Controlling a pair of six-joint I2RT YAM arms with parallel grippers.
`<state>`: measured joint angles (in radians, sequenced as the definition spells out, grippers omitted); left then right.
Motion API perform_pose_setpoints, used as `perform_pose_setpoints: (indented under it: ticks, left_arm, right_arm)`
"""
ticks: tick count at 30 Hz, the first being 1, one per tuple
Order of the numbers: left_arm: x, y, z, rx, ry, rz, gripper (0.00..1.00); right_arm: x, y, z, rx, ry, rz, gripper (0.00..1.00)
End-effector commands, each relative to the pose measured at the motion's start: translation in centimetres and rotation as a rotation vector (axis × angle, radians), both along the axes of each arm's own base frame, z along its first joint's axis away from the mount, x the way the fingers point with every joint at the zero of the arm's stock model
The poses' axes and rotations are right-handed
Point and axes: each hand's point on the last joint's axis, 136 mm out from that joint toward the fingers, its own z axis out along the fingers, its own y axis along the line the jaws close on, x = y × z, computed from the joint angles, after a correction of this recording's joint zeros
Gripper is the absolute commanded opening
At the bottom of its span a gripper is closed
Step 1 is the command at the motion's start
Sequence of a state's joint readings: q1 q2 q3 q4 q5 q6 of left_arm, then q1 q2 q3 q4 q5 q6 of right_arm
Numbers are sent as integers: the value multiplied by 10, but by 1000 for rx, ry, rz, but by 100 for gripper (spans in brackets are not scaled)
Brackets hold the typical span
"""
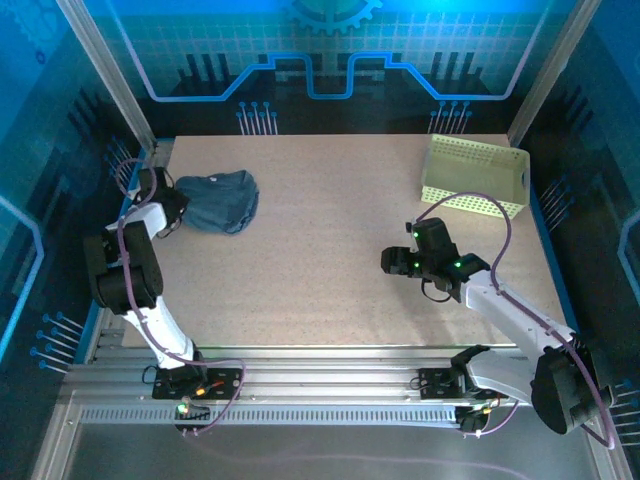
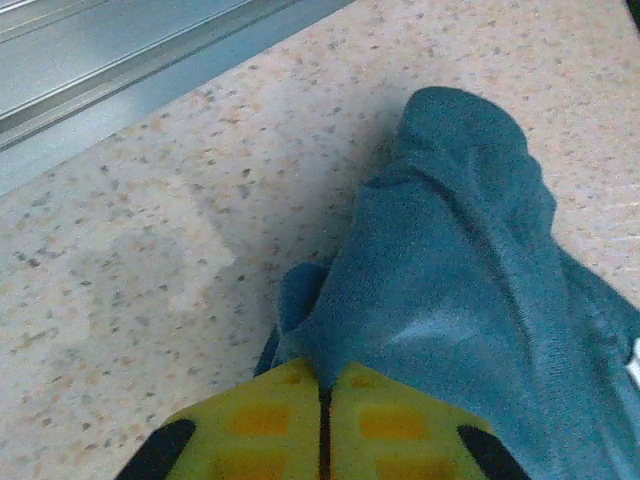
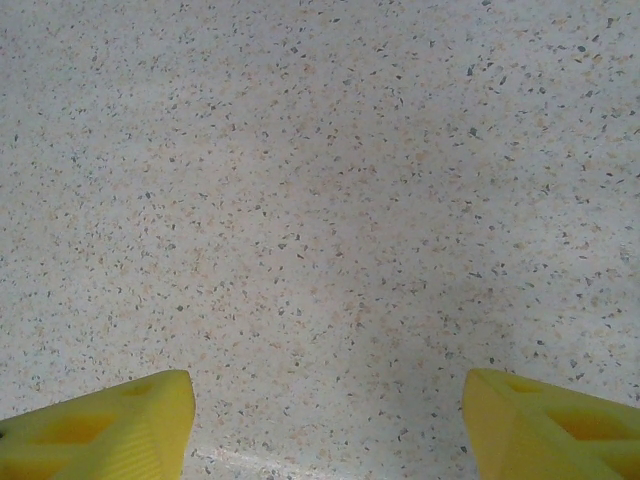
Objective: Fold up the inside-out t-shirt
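The inside-out t-shirt [image 1: 222,200] lies bunched in a dark slate-blue heap at the table's far left. In the left wrist view the t-shirt [image 2: 450,270] rises in thick wrinkled folds right of centre. My left gripper [image 1: 172,212] sits at the heap's left edge. In its wrist view the gripper [image 2: 325,378] has its yellow jaws almost together, pinching a fold of the fabric at their tips. My right gripper [image 1: 402,262] hovers over bare table right of centre, far from the shirt. Its wrist view shows that gripper [image 3: 328,425] open, with speckled tabletop between its fingers.
A pale yellow-green perforated basket [image 1: 475,176] stands at the back right corner. The speckled tabletop [image 1: 320,260] stretches between the two arms. A metal rail [image 2: 150,70] runs along the table's left edge, close to the left gripper.
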<state>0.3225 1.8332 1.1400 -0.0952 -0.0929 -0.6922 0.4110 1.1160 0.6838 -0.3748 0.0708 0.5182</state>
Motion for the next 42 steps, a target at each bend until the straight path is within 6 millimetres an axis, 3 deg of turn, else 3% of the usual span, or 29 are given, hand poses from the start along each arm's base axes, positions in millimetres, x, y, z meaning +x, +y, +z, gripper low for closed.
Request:
perform_pose_setpoints:
  ticks: [1, 4, 6, 9, 13, 16, 21, 25, 29, 32, 35, 36, 37, 42]
  left_arm:
    - [-16, -4, 21, -8, 2, 47, 35]
    - [-26, -18, 40, 16, -30, 18, 49]
    - [-25, -35, 61, 85, -57, -46, 52]
    - [-6, -81, 80, 131, -82, -209, 53]
    - [13, -132, 58, 25, -89, -330, 53]
    - [23, -149, 26, -12, -15, -364, 54]
    - [41, -153, -20, -45, 94, -380, 55]
    - [58, -143, -35, 2, 154, -387, 57]
    - [81, -123, -36, -16, 153, -357, 58]
    - [97, -120, -26, -2, 141, -383, 58]
    - [97, -123, -7, 20, 121, -408, 61]
    - [94, -125, 2, 40, 104, -416, 75]
    - [88, -127, 12, 63, 85, -423, 99]
    - [45, -135, 56, 189, -45, -476, 99]
  right_arm:
    - [-3, -4, -2, 3, 8, 0, 73]
    - [-4, -3, -2, 9, 8, 1, 73]
    - [-4, -2, -3, 11, 11, 4, 73]
    - [-3, -2, -2, 12, 10, 4, 73]
    - [-3, -2, -1, 15, 7, 1, 73]
    - [-4, -2, -1, 20, 7, 2, 73]
    - [-7, -3, 0, 13, 10, 4, 73]
    - [-9, -6, -1, 4, 12, 1, 74]
    - [-9, -7, -1, 1, 13, -4, 74]
    - [-9, -10, 1, -15, 5, -7, 74]
    - [-6, -19, 8, -44, -23, -21, 75]
    - [-4, -23, 10, -58, -33, -32, 75]
    - [-2, -29, 15, -74, -50, -46, 76]
    - [22, -72, 42, -256, -202, -162, 83]
